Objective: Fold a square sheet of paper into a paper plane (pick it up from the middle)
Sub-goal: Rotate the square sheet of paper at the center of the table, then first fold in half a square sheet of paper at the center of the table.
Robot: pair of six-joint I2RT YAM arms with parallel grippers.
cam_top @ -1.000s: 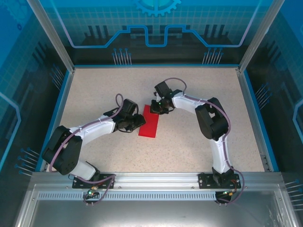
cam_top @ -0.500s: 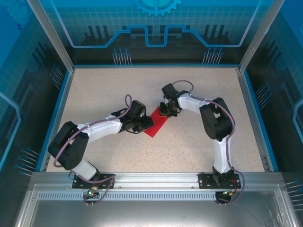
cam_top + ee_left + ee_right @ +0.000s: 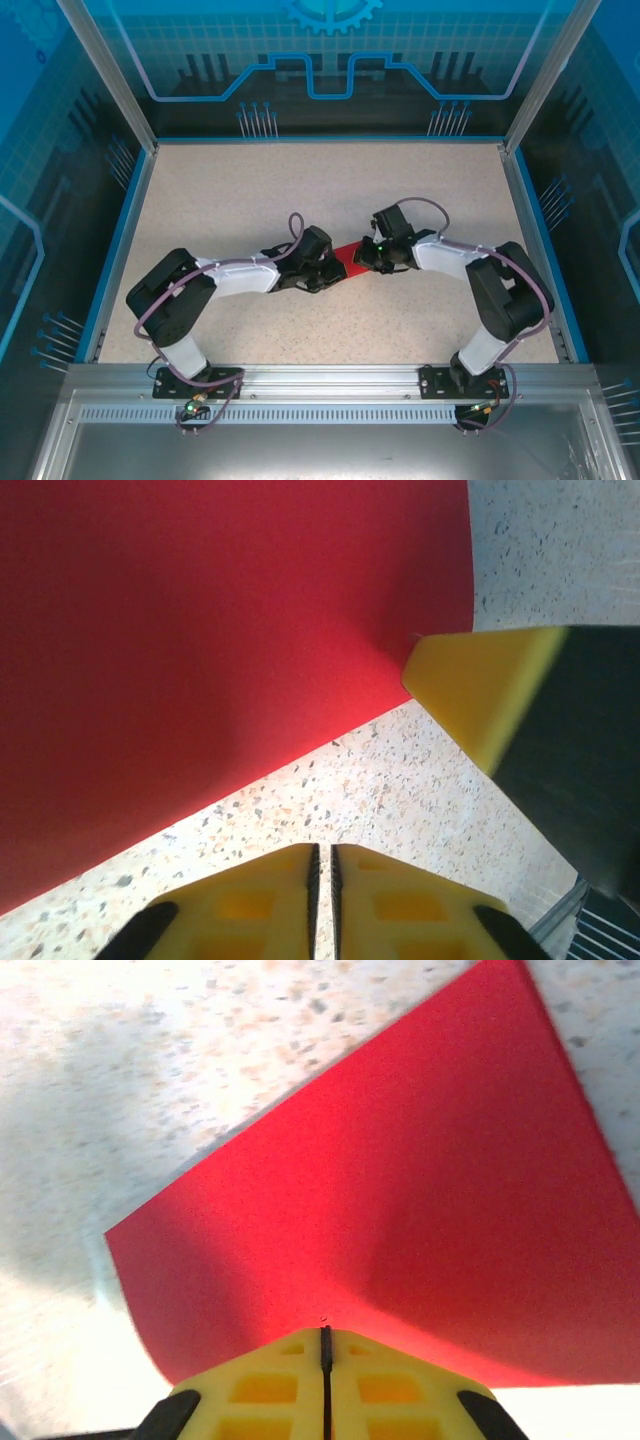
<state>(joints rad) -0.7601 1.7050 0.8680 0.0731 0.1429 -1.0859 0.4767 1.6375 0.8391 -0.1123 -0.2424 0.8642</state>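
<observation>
The square sheet of paper (image 3: 350, 257) is bright red and shows as a short tilted strip between the two grippers at mid-table. My right gripper (image 3: 369, 258) is shut on one edge of it; in the right wrist view the paper (image 3: 400, 1180) bulges up from the closed fingertips of that gripper (image 3: 325, 1331). My left gripper (image 3: 331, 269) sits just left of the sheet. In the left wrist view its fingers (image 3: 322, 847) are nearly together over bare table, nothing between them, with the paper (image 3: 200, 630) ahead and the right gripper's finger (image 3: 470, 685) at the paper's edge.
The speckled table (image 3: 250, 190) is ringed by a blue rim and metal frame posts (image 3: 110, 80). Both arms' elbows bend out to the sides, left elbow (image 3: 165, 300) and right elbow (image 3: 510, 295). A metal rail (image 3: 330, 378) runs along the near edge.
The paper went from lying flat to being pinched and turned sideways, shifting right. Both grippers moved right. The left jaws closed.
</observation>
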